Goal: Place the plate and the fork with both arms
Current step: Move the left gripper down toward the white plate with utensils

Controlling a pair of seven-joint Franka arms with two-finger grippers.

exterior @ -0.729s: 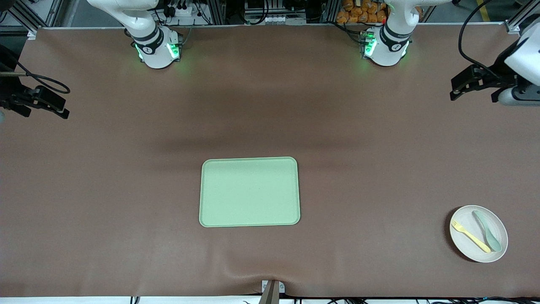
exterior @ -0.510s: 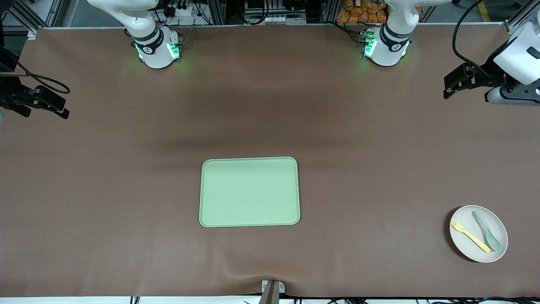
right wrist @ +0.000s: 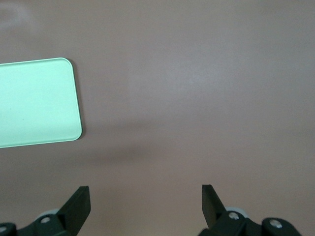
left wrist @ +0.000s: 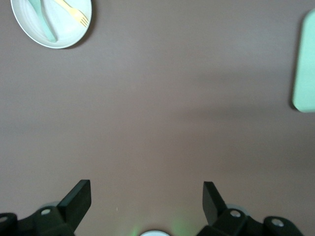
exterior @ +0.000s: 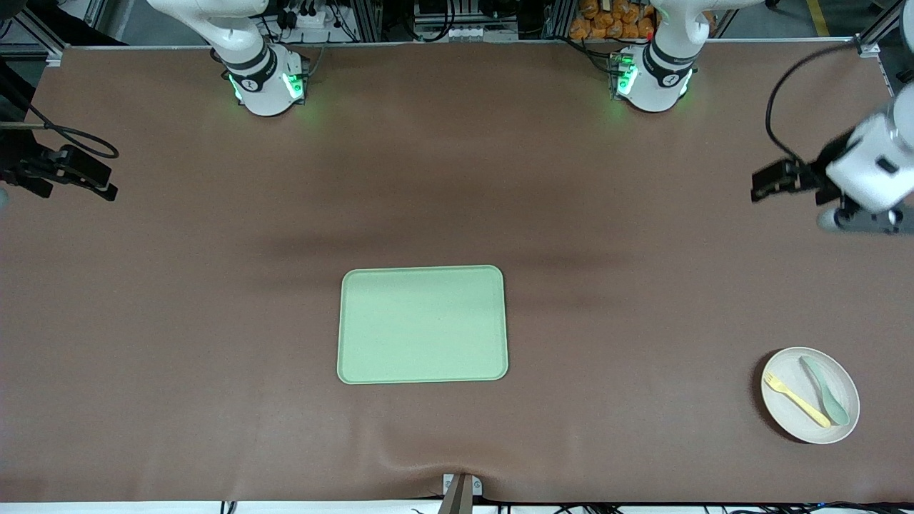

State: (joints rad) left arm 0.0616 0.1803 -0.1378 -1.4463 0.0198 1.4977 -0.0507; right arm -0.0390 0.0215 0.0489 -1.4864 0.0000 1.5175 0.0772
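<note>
The cream-white plate point(exterior: 785, 407) lies on the table at the left arm's end, close to the front camera's edge. On it lie the yellow fork point(exterior: 796, 400) and a grey-green spoon point(exterior: 825, 391). My left gripper point(exterior: 761, 187) hangs open and empty over bare table at that end, well apart from the plate. The left wrist view shows the plate point(left wrist: 69, 32) and fork point(left wrist: 74, 12) far off from the open left gripper point(left wrist: 146, 196). My right gripper point(exterior: 106, 187) waits open over the right arm's end and shows open in its wrist view point(right wrist: 146, 199).
A rectangular light-green tray point(exterior: 423, 325) lies in the middle of the table; its edge shows in the left wrist view point(left wrist: 305, 64) and its corner in the right wrist view point(right wrist: 37, 103). The brown table cover point(exterior: 643, 285) spreads around it.
The left arm has swung so that its gripper is now over table closer to the plate. The right arm, plate, fork and tray have not moved.
</note>
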